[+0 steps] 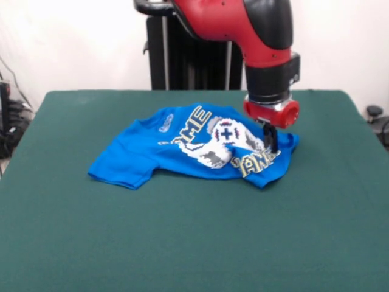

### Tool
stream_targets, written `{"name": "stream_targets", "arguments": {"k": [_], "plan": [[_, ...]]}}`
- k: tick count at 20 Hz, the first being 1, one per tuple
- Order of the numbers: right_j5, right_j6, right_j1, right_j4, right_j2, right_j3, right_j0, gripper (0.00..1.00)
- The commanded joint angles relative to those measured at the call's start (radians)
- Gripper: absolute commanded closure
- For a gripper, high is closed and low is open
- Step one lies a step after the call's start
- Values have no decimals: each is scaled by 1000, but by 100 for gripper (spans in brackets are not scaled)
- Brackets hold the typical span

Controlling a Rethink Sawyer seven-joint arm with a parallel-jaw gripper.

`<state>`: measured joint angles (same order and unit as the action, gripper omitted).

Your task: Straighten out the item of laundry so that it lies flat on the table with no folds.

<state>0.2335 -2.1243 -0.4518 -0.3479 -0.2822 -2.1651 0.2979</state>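
The red and black arm (255,30) reaches straight down, wrist vertical; the dark gripper (271,139) points down, fingers close together.

Even, bright room light from above; a soft shadow under the T-shirt (188,149) on the table (182,243); slightly soft focus, no glare.

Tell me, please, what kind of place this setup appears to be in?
Probably a robotics lab rather than a home: a red and black robot arm works over a table covered in green cloth, its gripper down on a crumpled blue T-shirt, with cables at the left edge.
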Motion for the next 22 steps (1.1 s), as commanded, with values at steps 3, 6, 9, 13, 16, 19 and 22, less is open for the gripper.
{"name": "stream_targets", "arguments": {"k": [3,6,9,13,16,19,22], "plan": [[-175,-202,-25,7,-165,-89,14,100],[-199,-193,-52,4,-167,-102,20,100],[-206,-177,-71,12,-164,-103,31,100],[-176,-185,-95,28,-167,-105,39,100],[-181,-184,-124,30,-155,-102,34,100],[-226,-168,-150,20,-132,-100,24,100],[-276,-139,-115,32,-144,-103,55,100]]}}
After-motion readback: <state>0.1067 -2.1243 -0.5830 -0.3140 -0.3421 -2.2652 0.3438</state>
